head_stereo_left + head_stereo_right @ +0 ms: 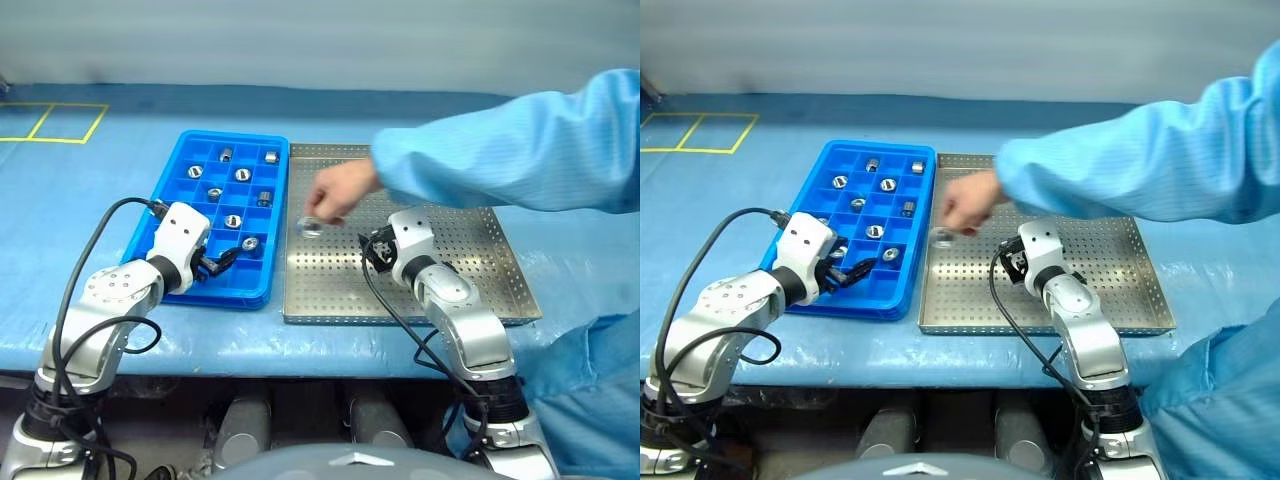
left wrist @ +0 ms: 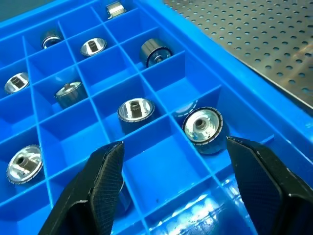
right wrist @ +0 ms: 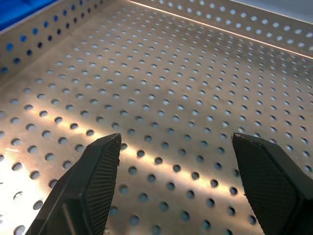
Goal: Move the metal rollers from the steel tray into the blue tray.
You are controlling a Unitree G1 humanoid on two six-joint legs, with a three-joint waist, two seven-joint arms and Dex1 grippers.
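Observation:
The blue tray (image 1: 278, 215) lies left of the steel tray (image 1: 470, 270) on the table. Several metal rollers (image 2: 202, 126) sit in its square compartments, one to a cell. My left gripper (image 2: 173, 147) hovers open over the tray's near right cells, nothing between its fingers. My right gripper (image 3: 176, 139) stands open and empty above the bare perforated floor of the steel tray, near its middle (image 1: 372, 250). A person's hand (image 1: 340, 190) reaches in from the right, fingers at one roller (image 1: 311, 227) on the steel tray's left part.
The person's light blue sleeve (image 1: 520, 150) crosses over the back right of the steel tray. A blue cloth covers the table (image 1: 90, 200), with yellow tape lines (image 1: 60, 122) at the far left. Black cables loop beside both arms.

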